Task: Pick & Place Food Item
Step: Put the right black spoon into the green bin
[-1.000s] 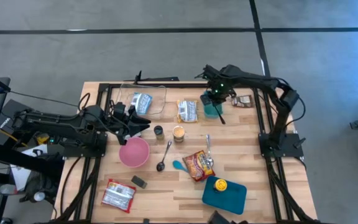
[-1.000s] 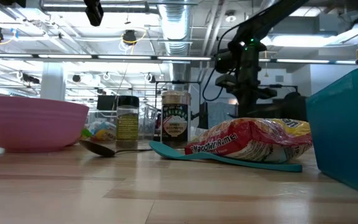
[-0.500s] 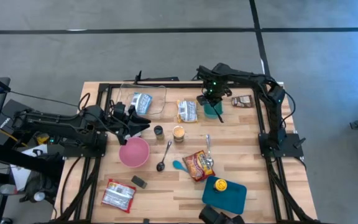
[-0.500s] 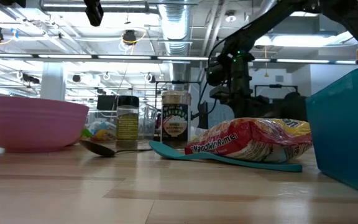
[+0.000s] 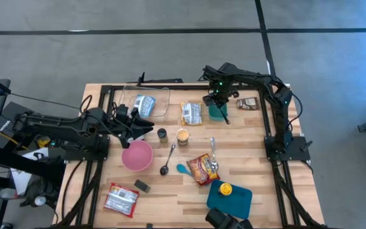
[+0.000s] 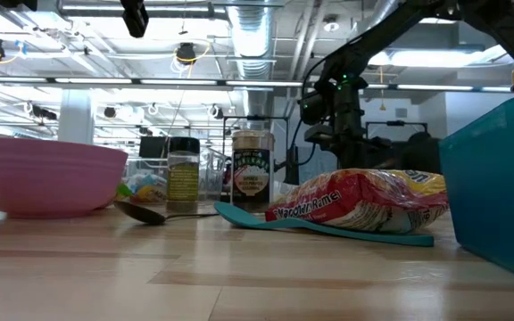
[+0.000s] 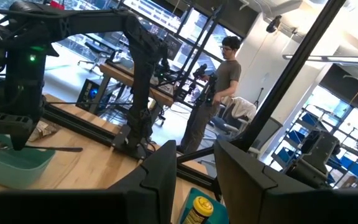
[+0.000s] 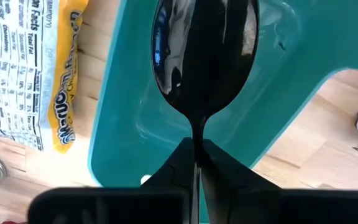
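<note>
So the right tool (image 5: 219, 100) is clamped on a black spoon (image 8: 204, 59), its bowl hanging over the small teal container (image 5: 216, 112) at the bench's far edge, so the placing looks nearly done; release remains. Food packets (image 5: 191, 113) lie just beside, a frame rail behind. The left tool (image 5: 146, 125) waits partly open, holding nothing, near the pink bowl (image 5: 136, 154)

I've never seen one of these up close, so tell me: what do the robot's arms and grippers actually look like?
Both arms are dark, slim and jointed, on black frame rails bolted to the wooden table. The left arm trails black cables; the right arm shows a small green light near its wrist. The left gripper ends in two blocky dark fingers; the right gripper has two narrower dark fingers.
</note>
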Robot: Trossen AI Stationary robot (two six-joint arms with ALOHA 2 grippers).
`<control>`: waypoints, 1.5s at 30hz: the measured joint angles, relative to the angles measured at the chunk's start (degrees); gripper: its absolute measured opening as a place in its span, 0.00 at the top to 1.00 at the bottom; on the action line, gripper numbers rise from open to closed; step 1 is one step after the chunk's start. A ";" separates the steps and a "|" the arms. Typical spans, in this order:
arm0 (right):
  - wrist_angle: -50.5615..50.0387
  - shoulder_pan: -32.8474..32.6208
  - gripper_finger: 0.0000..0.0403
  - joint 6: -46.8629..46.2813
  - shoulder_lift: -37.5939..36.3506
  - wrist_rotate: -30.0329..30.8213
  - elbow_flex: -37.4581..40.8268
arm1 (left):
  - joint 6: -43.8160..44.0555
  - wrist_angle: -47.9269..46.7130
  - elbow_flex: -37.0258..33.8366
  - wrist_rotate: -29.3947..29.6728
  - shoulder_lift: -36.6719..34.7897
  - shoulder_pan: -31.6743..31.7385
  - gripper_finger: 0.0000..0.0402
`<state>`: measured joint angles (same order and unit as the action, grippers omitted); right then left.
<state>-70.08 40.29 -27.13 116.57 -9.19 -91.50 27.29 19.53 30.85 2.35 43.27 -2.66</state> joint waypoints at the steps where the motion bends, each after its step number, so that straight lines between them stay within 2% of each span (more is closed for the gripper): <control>1: 0.00 -0.04 0.97 0.14 0.00 0.00 0.00 | 0.00 0.00 0.00 0.00 0.01 0.00 0.74; 40: 1.66 0.81 0.97 2.27 0.08 -0.06 1.03 | 0.00 -0.02 0.00 -0.02 0.00 0.02 0.74; 45: 0.93 1.88 0.97 2.48 0.07 -2.77 1.03 | 0.00 -0.02 0.00 -0.02 0.01 0.02 0.74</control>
<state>-69.15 42.17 -24.65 116.64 -11.96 -90.48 27.29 19.51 30.85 2.33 43.29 -2.63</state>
